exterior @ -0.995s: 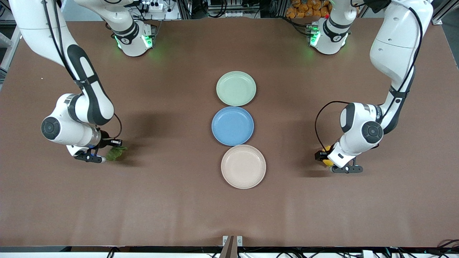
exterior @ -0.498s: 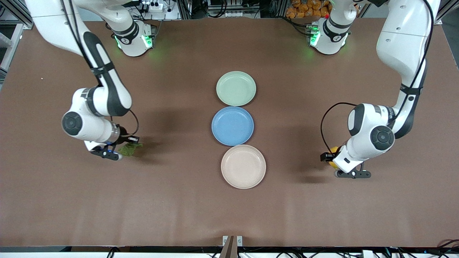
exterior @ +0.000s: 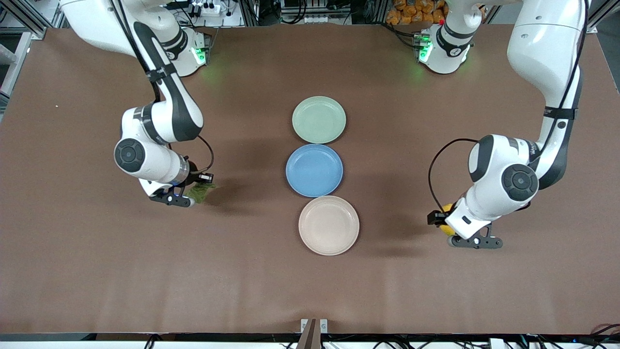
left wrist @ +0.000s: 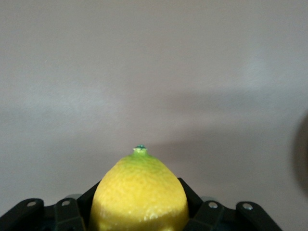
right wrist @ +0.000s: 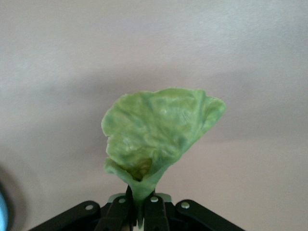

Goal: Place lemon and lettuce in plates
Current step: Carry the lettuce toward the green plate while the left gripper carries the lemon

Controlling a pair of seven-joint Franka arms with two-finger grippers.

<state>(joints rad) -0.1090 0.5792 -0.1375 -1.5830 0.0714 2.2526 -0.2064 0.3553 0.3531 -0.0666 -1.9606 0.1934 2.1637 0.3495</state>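
My right gripper (exterior: 190,198) is pinching one lettuce (exterior: 200,192) over bare table (exterior: 145,271), my left gripper (exterior: 448,228) is clamping one lemon (exterior: 446,226), I'm counting three plates: mint (exterior: 319,119), blue (exterior: 314,170), beige-pink (exterior: 329,225), all sitting empty.

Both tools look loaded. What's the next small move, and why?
Probably carry each load on toward the plates. The right tool pinches the lettuce over bare table; the left tool grips the lemon, also over bare table. The green plate and the beige-pink plate both sit empty mid-table.
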